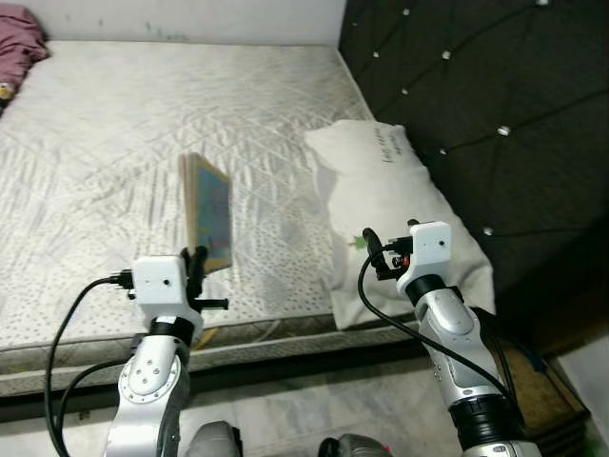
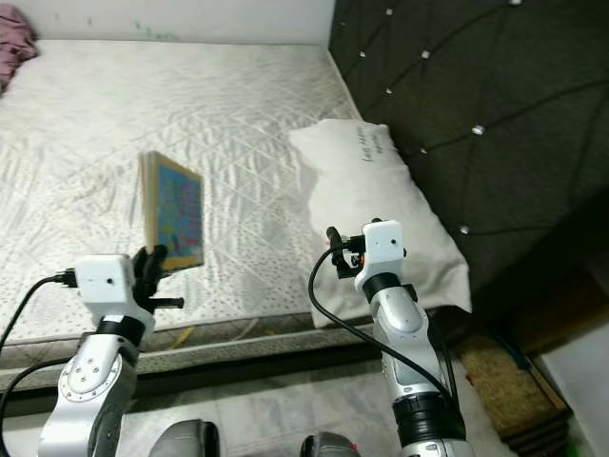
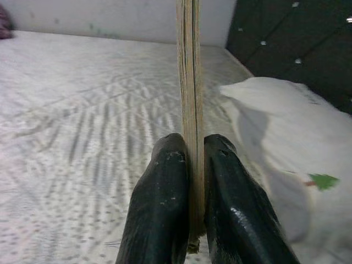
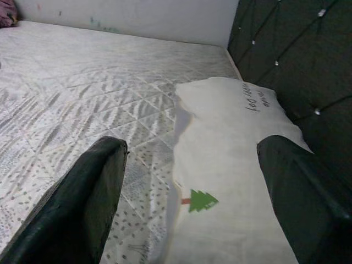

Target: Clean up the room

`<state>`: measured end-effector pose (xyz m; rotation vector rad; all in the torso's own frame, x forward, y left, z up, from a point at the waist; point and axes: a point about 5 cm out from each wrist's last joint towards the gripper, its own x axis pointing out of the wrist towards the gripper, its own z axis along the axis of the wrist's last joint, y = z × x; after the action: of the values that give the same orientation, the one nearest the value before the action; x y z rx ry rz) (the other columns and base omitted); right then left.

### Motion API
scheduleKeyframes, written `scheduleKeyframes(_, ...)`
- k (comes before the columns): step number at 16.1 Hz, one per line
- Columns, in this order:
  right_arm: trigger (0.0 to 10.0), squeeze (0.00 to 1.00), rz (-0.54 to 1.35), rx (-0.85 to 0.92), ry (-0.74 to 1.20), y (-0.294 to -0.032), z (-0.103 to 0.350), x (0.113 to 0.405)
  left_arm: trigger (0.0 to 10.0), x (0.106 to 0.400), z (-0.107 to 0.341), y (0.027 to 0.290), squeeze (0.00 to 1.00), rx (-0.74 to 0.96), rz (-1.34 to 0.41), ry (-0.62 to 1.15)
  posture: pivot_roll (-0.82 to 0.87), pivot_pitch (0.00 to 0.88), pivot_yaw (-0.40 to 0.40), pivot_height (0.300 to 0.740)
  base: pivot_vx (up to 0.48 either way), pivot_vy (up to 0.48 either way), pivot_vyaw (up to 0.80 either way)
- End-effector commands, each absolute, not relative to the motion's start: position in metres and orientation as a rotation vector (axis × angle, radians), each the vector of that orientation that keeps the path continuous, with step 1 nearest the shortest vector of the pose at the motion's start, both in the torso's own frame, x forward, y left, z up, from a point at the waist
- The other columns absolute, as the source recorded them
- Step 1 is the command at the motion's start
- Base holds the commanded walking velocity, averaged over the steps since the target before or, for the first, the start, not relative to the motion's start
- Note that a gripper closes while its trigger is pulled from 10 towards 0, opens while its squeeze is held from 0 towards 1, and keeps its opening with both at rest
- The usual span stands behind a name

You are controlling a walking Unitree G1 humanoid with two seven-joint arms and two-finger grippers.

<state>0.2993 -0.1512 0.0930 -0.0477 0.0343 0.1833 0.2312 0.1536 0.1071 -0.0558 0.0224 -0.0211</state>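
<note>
A thin book (image 1: 209, 211) with a colourful cover stands upright above the front part of the mattress (image 1: 114, 143), held by its lower edge. My left gripper (image 1: 197, 264) is shut on it; in the left wrist view both black fingers (image 3: 165, 209) press the book's page edge (image 3: 190, 82) between them. My right gripper (image 1: 373, 249) hovers open over the near end of a white pillow (image 1: 390, 190) with a small green tree print (image 4: 199, 201). Its fingers (image 4: 82, 203) stand wide apart with nothing between them.
A dark tufted headboard (image 1: 476, 105) rises along the right side of the bed. A pink cloth (image 1: 19, 48) lies at the far left corner of the mattress. Tiled floor (image 1: 314, 409) lies before the bed, with a brown bedside table at the right.
</note>
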Motion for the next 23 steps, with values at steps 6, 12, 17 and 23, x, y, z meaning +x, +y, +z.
scheduleKeyframes(6, 10.0, 0.00, 0.170, -0.048, 0.045, -0.1562, 0.0934, 0.2964, 10.0, 0.2326, 0.1201, 0.1490, 0.00, -0.070, -0.066, -0.043, 0.06, 0.122, -0.075, 0.740, 0.047, 0.000, -0.54)
scheduleKeyframes(12, 10.0, 0.00, 0.175, -0.052, 0.046, -0.1561, 0.0936, 0.2968, 10.0, 0.2326, 0.1191, 0.1486, 0.00, -0.068, -0.069, -0.038, 0.06, 0.118, -0.077, 0.740, 0.312, 0.000, 0.00)
scheduleKeyframes(17, 10.0, 0.00, 0.176, -0.051, 0.047, -0.1558, 0.0933, 0.2969, 10.0, 0.2329, 0.1187, 0.1482, 0.00, -0.067, -0.075, -0.038, 0.06, 0.113, -0.077, 0.740, 0.322, 0.000, 0.00)
scheduleKeyframes(23, 10.0, 0.00, 0.164, -0.049, 0.033, -0.1571, 0.0952, 0.2973, 10.0, 0.2336, 0.1185, 0.1474, 0.00, -0.069, -0.079, -0.035, 0.06, 0.113, -0.075, 0.740, 0.334, 0.000, 0.00)
